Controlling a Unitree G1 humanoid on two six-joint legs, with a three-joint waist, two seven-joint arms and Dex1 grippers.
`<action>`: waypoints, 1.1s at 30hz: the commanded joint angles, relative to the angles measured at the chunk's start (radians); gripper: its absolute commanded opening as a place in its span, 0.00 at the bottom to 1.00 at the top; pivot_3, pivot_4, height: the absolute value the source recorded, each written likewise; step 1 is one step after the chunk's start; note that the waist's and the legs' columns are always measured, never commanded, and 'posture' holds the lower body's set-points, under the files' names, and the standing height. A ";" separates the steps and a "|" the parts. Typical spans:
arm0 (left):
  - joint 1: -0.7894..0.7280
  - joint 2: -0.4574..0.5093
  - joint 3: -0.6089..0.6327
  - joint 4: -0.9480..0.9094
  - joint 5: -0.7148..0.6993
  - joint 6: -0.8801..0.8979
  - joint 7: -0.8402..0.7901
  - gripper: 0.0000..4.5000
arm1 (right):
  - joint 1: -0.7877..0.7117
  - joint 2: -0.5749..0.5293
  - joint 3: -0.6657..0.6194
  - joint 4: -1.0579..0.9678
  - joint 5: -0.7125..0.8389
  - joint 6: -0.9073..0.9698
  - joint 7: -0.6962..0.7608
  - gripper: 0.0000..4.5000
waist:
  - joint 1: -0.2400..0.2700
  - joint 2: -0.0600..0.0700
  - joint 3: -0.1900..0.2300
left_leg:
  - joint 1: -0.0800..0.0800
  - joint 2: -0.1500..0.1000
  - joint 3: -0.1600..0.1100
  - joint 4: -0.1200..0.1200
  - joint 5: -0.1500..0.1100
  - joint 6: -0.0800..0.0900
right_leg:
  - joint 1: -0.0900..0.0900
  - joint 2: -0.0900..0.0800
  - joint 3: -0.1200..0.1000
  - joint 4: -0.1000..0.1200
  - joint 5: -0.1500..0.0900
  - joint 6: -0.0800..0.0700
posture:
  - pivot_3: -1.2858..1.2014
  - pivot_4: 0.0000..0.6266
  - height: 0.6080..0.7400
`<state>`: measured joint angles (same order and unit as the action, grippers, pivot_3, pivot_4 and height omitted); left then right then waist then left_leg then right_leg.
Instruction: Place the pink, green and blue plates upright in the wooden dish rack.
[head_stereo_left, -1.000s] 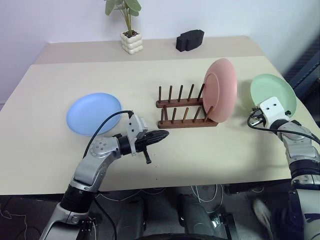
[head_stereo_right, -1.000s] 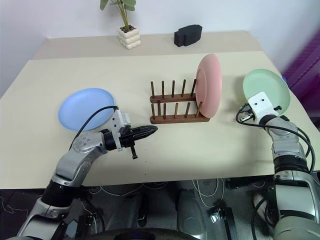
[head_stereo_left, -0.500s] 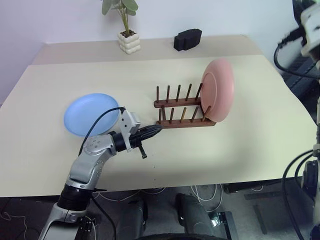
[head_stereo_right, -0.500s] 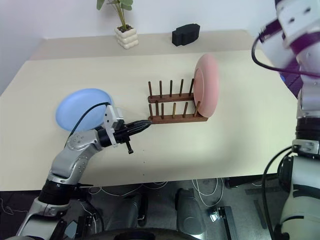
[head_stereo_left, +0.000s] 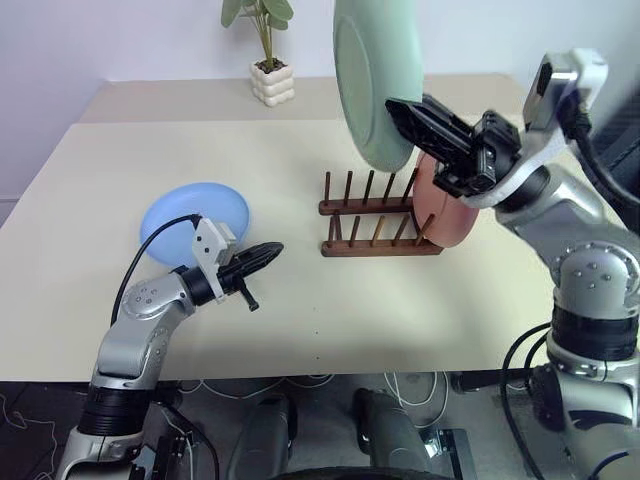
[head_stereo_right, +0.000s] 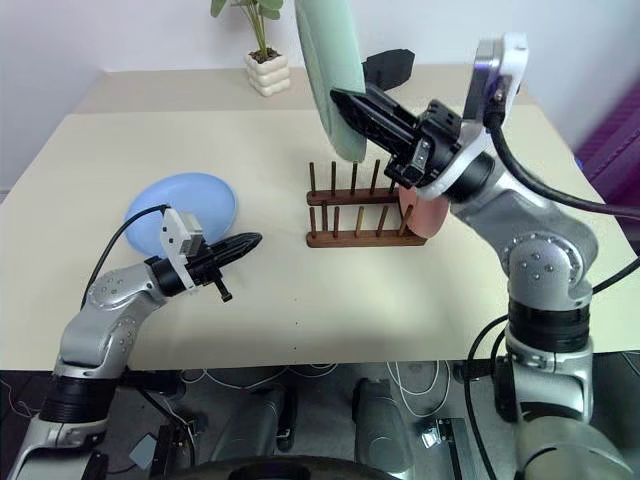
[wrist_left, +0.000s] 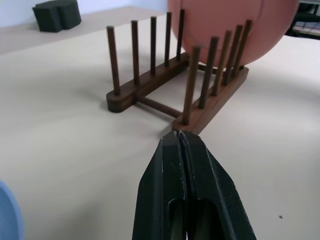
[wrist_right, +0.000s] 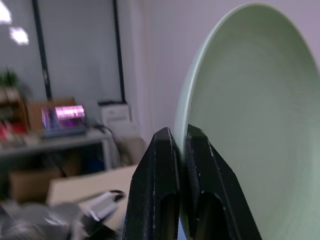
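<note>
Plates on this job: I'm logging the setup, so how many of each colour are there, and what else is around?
Pink plate: 1
Green plate: 1
Blue plate: 1
Wooden dish rack: 1
Potted plant: 1
Black block: 1
Total: 6

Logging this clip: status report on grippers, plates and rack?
Right gripper shut on green plate, above rack. Left gripper shut, empty. Pink plate racked; blue plate flat on table.

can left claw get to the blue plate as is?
Probably yes. The left claw is shut and holds nothing, beside the blue plate, which lies flat on the table with nothing between them. It would need to open and turn back toward the rim first.
</note>
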<state>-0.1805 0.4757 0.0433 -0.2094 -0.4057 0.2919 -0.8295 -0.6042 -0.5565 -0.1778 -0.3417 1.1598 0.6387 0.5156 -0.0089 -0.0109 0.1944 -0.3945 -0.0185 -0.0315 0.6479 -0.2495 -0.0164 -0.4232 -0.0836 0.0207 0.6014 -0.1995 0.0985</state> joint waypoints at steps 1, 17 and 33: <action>0.005 -0.003 -0.004 -0.054 -0.023 0.007 0.006 0.00 | 0.041 0.014 -0.069 -0.034 0.081 0.031 -0.066 0.01 | -0.001 0.000 0.000 | 0.000 0.000 0.000 0.000 0.000 0.000 | 0.000 0.000 0.000 0.000 0.000 0.000 | 0.52 0.24 0.97; -0.006 -0.025 -0.083 -0.079 -0.027 0.029 0.000 0.00 | 0.092 0.072 -0.109 0.023 0.152 0.089 -0.222 0.01 | -0.004 0.000 0.000 | 0.000 0.000 0.003 0.000 0.000 0.000 | -0.001 0.002 0.000 0.000 0.000 0.000 | 0.52 0.24 0.97; -0.004 -0.022 -0.089 -0.077 -0.025 0.027 0.004 0.00 | 0.134 0.106 -0.119 0.024 0.163 0.109 -0.298 0.01 | -0.004 0.000 0.000 | -0.001 0.000 0.003 0.000 0.000 0.000 | -0.001 0.002 0.000 0.000 0.000 0.000 | 0.52 0.24 0.97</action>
<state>-0.1726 0.4509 -0.0472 -0.2508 -0.4239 0.3247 -0.8255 -0.4688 -0.4543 -0.2731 -0.2896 1.3021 0.7546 0.2188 -0.0134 -0.0109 0.1944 -0.3952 -0.0183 -0.0289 0.6475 -0.2497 -0.0161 -0.4240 -0.0816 0.0204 0.6011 -0.1997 0.0986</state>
